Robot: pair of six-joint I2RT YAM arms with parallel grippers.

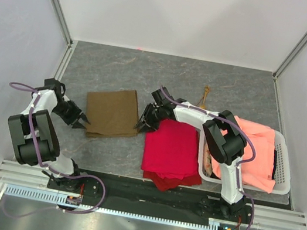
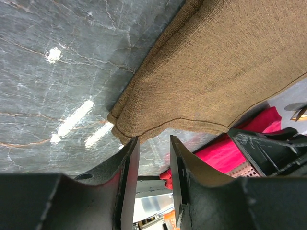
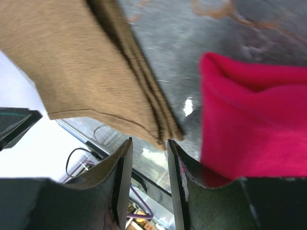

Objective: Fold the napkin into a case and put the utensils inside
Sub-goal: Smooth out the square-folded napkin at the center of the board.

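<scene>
Left gripper (image 1: 82, 122), jaws narrowly parted, empty, just off near-left corner of folded napkin (image 1: 112, 113); right gripper (image 1: 141, 126), same narrow gap, tips at its near-right corner beside red cloth (image 1: 172, 148); overhead and left wrist views show utensils (image 1: 206, 94), well apart.

Olive-brown napkin (image 1: 112, 112) folded flat on grey tabletop (image 1: 120, 67), left of centre. Left tool (image 1: 82, 121) at near-left corner, right tool (image 1: 143, 124) at near-right corner. Red cloth (image 1: 172, 151) just right. Gold utensils (image 1: 206, 94) farther back. White basket (image 1: 284, 171) with salmon-orange cloth (image 1: 255, 146) far right.
</scene>
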